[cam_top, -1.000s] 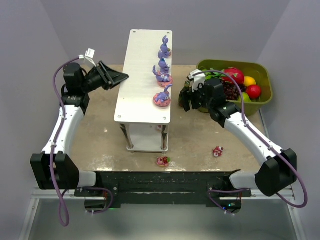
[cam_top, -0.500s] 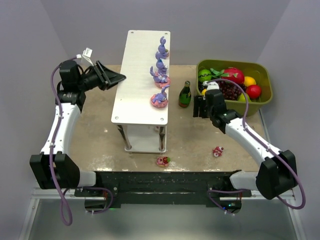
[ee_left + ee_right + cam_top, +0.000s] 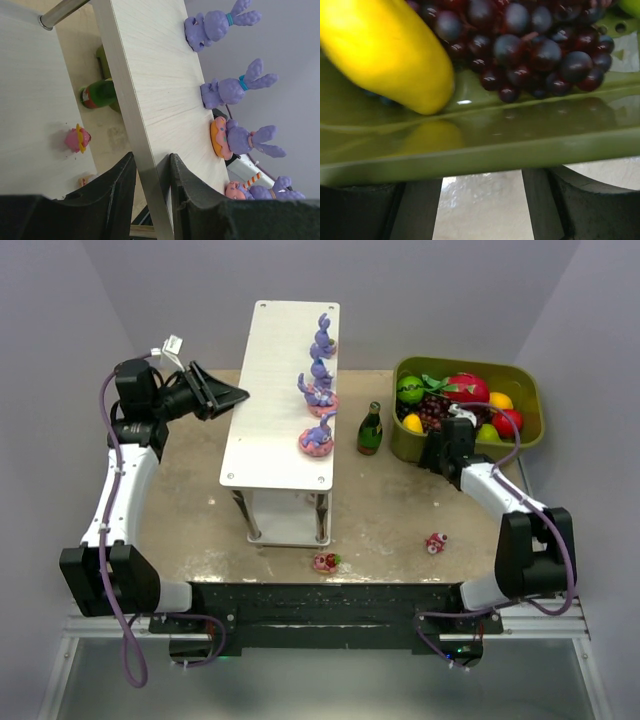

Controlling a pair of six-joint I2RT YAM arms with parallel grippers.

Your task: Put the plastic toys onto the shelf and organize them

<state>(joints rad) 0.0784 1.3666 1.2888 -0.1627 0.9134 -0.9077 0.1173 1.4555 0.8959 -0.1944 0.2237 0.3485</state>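
The shelf (image 3: 275,390) stood mid-surface, its pale, grained top board carrying purple bunnies (image 3: 235,90) in a row along the right edge. A small pink piece (image 3: 77,139) lay on the lower tier. A pink-red toy (image 3: 326,562) sat on the tan surface (image 3: 200,510) before the legs, and a second loose toy (image 3: 435,542) lay further right. The left fingers (image 3: 112,195) pinched the board's left edge. A glossy green bottle (image 3: 370,428) stood upright between the shelf and the olive bin (image 3: 525,380). The right fingers (image 3: 580,210) were spread apart against the bin's smooth wall, below dark grapes (image 3: 535,45).
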